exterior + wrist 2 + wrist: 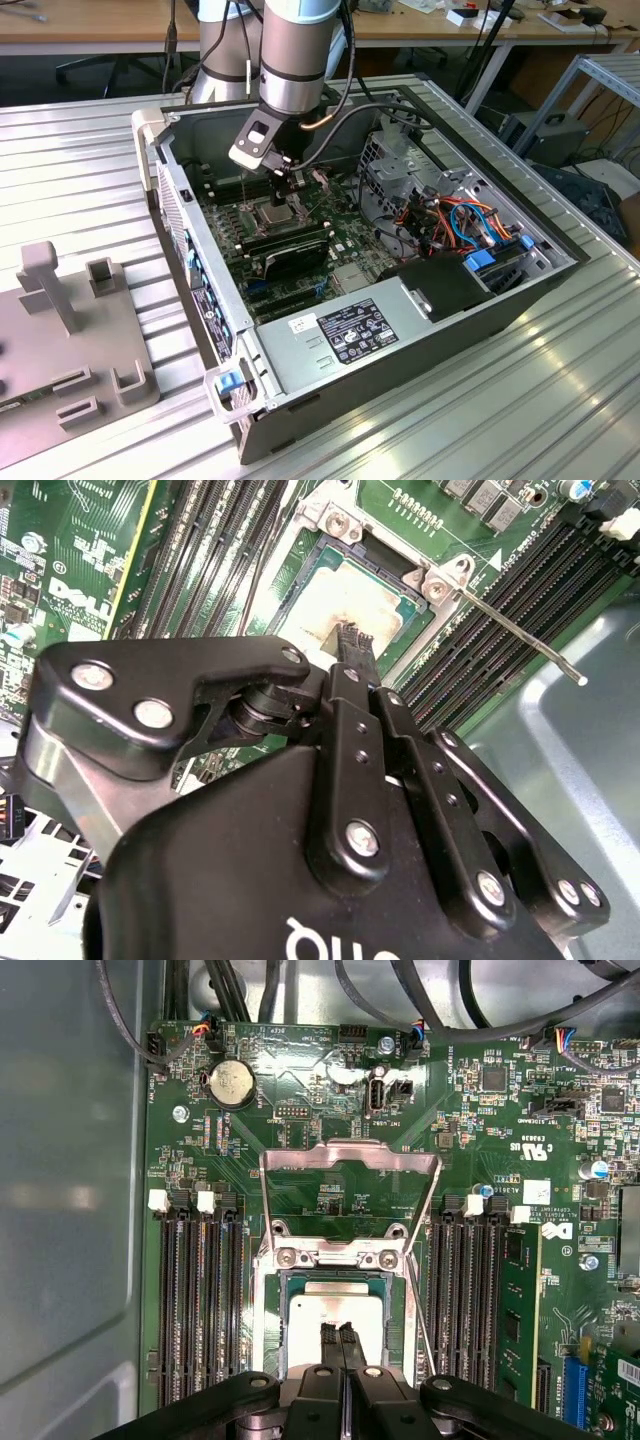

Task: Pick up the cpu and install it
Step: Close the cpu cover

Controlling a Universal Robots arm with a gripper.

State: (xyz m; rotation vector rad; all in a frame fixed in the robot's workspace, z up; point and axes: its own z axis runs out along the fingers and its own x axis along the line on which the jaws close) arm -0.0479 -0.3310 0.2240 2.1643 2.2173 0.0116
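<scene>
The cpu (305, 1322) lies flat in its socket on the green motherboard (300, 1090), its dull silver top (362, 592) facing up. My gripper (340, 1334) hangs straight over it with both black fingers pressed together, shut on nothing. The fingertips (350, 638) sit at the cpu's top near its middle; I cannot tell whether they touch it. In the exterior view the gripper (287, 190) reaches down into the open computer case, just above the cpu (272, 213).
The socket's hinged metal frame (350, 1155) stands swung open and its thin lever (520, 635) sticks out sideways. Black memory slots (195, 1300) flank the socket. Memory sticks (285, 247), cable bundles (450, 220) and a power supply (345, 335) crowd the case. A grey fixture (70, 330) sits at the exterior view's left.
</scene>
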